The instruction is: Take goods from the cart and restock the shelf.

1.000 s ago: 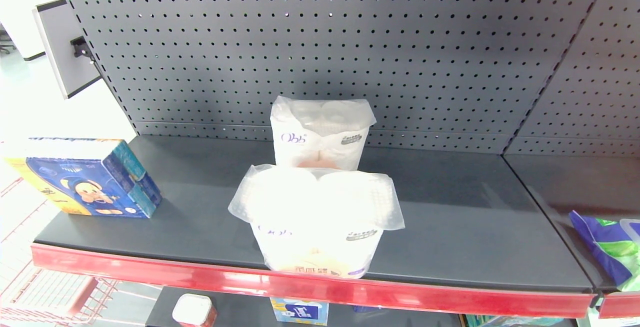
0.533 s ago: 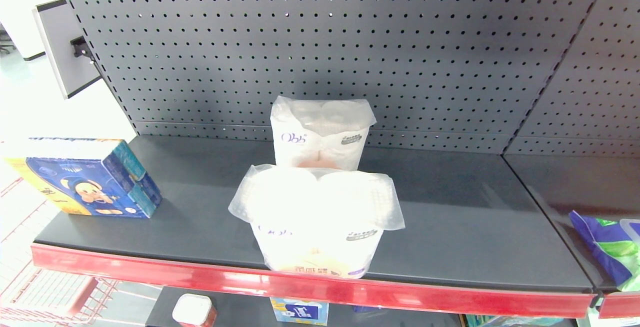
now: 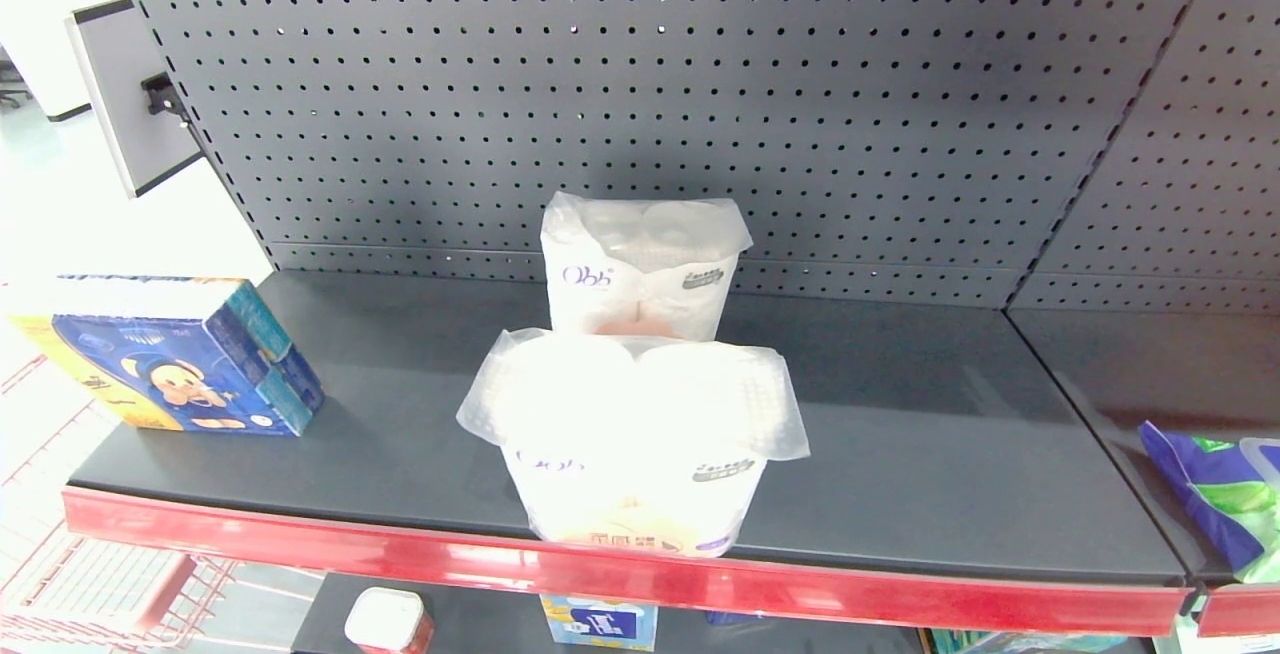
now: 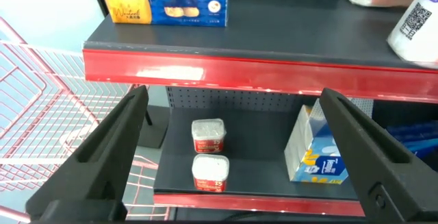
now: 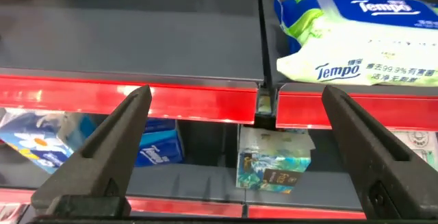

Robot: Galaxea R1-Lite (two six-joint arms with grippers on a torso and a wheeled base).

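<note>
tissue pack (image 3: 632, 444) at shelf (image 3: 920, 454) edge, cart (image 3: 70, 584) left

Shop aisle; pegboard-backed shelf (image 3: 900, 454) with red price rail (image 3: 600, 562); packaged tissue (image 3: 630, 434); red wire cart (image 3: 150, 584) alongside.

Head looks down on shelf (image 3: 930, 434); wrists face its red edge (image 4: 260, 63).

Shelf (image 3: 900, 434) under white pack (image 3: 640, 434), perhaps tissue
</note>
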